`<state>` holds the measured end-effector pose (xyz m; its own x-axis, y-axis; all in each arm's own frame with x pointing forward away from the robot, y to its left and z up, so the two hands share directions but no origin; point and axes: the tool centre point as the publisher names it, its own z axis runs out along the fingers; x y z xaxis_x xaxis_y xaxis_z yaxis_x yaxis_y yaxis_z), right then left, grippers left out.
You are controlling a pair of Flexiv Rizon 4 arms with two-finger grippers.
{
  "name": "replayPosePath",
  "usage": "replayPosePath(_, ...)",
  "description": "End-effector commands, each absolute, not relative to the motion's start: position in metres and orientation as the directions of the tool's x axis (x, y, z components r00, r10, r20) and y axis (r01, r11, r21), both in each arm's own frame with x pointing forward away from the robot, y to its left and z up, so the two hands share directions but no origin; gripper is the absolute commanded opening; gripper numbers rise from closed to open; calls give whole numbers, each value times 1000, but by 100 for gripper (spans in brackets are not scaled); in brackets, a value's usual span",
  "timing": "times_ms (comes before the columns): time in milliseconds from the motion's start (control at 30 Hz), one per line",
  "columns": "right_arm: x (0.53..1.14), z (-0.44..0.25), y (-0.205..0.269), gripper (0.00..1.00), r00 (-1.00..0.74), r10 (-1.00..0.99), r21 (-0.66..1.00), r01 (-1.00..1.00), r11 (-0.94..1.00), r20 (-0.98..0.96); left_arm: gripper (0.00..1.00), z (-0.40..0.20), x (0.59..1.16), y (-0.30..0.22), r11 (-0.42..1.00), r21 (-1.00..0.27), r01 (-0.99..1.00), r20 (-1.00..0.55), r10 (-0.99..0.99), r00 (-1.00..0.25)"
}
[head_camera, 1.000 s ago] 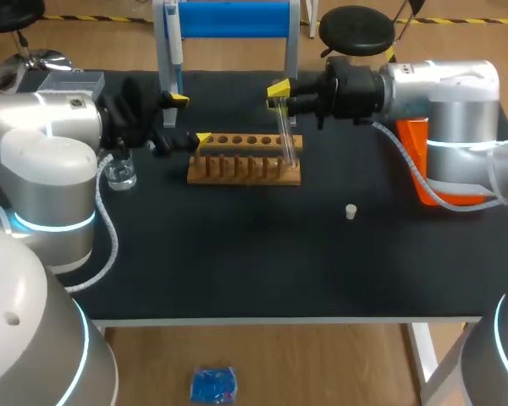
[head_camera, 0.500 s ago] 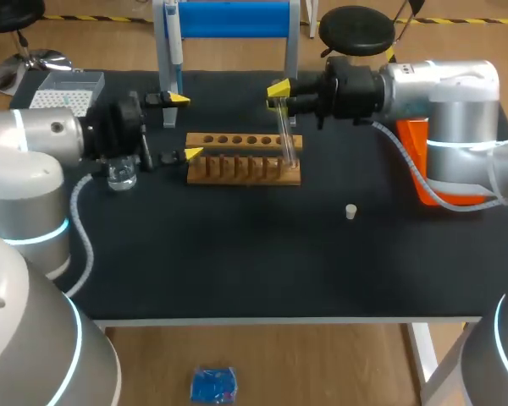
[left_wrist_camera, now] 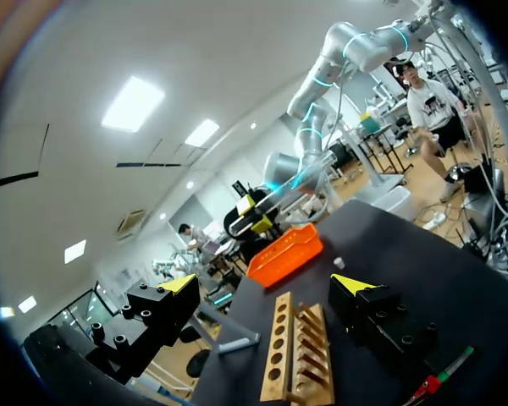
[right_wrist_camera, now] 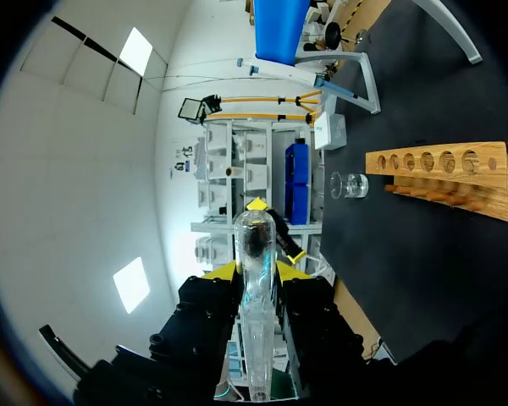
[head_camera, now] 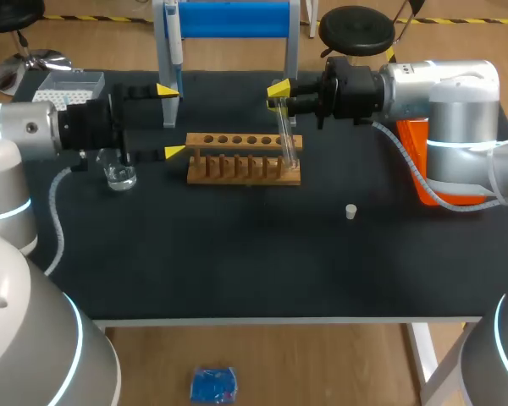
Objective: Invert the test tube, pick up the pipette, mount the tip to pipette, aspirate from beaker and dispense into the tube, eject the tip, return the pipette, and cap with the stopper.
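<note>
My right gripper (head_camera: pixel 279 95) is shut on a clear test tube (head_camera: pixel 286 135), which hangs slightly tilted over the right end of the wooden rack (head_camera: pixel 237 161). In the right wrist view the tube (right_wrist_camera: pixel 258 279) stands between the yellow tips of the right gripper (right_wrist_camera: pixel 256 269), its round end pointing out ahead. My left gripper (head_camera: pixel 169 121) stands wide open just left of the rack, in front of the pipette (head_camera: pixel 174 46) on its stand. The left wrist view has the rack (left_wrist_camera: pixel 295 351) ahead of the empty left gripper (left_wrist_camera: pixel 265 284). A beaker (head_camera: pixel 118 172) sits under my left wrist. A small white stopper (head_camera: pixel 350 211) lies right of centre.
A tip box (head_camera: pixel 68 85) stands at the back left. The blue and white pipette stand (head_camera: pixel 229 21) rises behind the rack. An orange tray (head_camera: pixel 413 165) sits under my right arm at the table's right side. Open black tabletop (head_camera: pixel 237 262) stretches in front of the rack.
My left arm has drawn back to the left and its wrist has turned, so its open fingers now stand further from the rack. The right arm and tube have not moved.
</note>
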<state>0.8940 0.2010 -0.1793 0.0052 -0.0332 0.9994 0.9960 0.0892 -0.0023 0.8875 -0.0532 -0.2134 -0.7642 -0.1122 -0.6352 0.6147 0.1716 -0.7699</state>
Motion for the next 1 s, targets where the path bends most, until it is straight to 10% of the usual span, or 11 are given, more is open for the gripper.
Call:
replayPosePath(33, 894, -179, 200, 0, 4, -31, -2, 996, 91, 999, 100, -210, 885, -59, 215, -685, 696, -724, -96, -683)
replayPosePath(567, 894, -179, 200, 0, 4, -31, -2, 996, 91, 999, 100, -171, 843, -118, 242, -77, 967, -977, 177, -122)
replayPosePath(1000, 894, -179, 200, 0, 4, -31, -2, 996, 91, 999, 100, -173, 842, -118, 256, -74, 964, -976, 182, -124)
